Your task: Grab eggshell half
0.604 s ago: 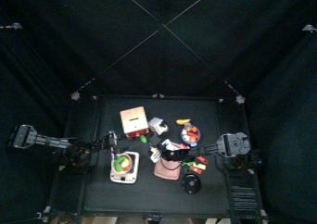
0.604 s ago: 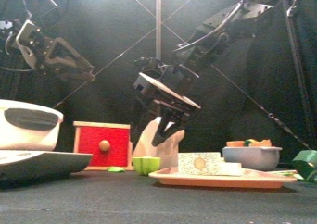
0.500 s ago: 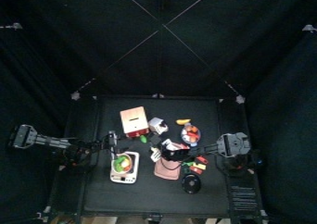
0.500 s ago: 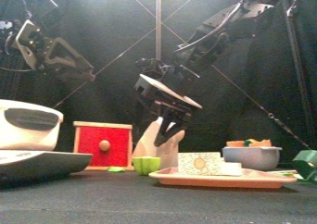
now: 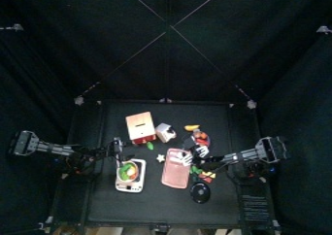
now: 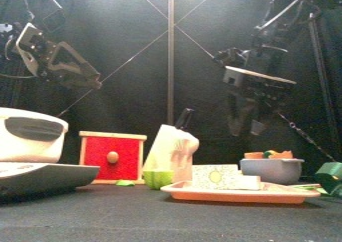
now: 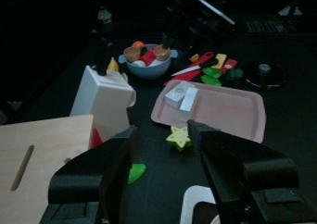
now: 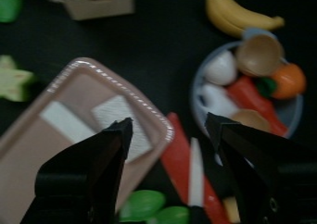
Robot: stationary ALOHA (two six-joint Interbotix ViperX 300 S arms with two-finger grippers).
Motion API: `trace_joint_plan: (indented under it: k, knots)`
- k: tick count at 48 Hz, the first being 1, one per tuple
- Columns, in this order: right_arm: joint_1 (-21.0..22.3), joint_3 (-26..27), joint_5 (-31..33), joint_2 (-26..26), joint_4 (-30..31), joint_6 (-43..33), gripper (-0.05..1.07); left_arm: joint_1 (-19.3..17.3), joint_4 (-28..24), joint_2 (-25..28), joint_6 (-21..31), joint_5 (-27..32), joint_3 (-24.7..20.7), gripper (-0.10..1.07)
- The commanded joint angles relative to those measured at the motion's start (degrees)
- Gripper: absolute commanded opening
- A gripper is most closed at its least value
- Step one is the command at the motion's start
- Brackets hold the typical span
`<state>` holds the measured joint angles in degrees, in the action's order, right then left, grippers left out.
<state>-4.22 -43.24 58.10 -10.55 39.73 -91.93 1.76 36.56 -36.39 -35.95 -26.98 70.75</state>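
A grey bowl point(image 8: 268, 117) holds play food: a white rounded eggshell-like piece point(image 8: 221, 68), a brown cup-shaped piece point(image 8: 260, 54), an orange and a red piece. The bowl also shows at the right in the front view point(image 6: 271, 170) and far off in the left wrist view point(image 7: 148, 65). My right gripper point(image 8: 170, 126) is open and empty, hanging above the bowl in the front view point(image 6: 254, 124), apart from it. My left gripper point(image 7: 168, 140) is open and empty, held high at the left point(image 6: 60, 61).
A pink tray point(image 6: 234, 192) with a card lies beside the bowl. A white carton point(image 6: 174, 151), a red box point(image 6: 110, 156) and a white scale point(image 6: 27, 151) stand to the left. A banana point(image 8: 242, 13), a yellow star point(image 7: 180, 137) and green pieces lie around.
My right gripper has swung from over the carton in the middle to the right, and now hangs above the bowl. The left arm has not moved.
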Motion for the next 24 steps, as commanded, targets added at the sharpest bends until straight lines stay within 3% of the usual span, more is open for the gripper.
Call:
trace_joint_plan:
  k: [1,15,24]
  knots:
    - [1.49,-1.67,0.26,-3.52,-1.85,-0.44,0.95,-0.26,-0.18,0.0,-0.09,-0.18,-0.7,0.85]
    - [6.86,-5.71,0.09,-6.06,-1.76,-0.35,0.95,-0.44,-0.26,0.0,-0.09,-0.18,-0.62,0.85]
    - [10.2,-6.86,-7.65,-5.89,-1.32,-0.26,0.94,-0.7,-0.26,0.0,-0.09,-0.18,-0.35,0.85]
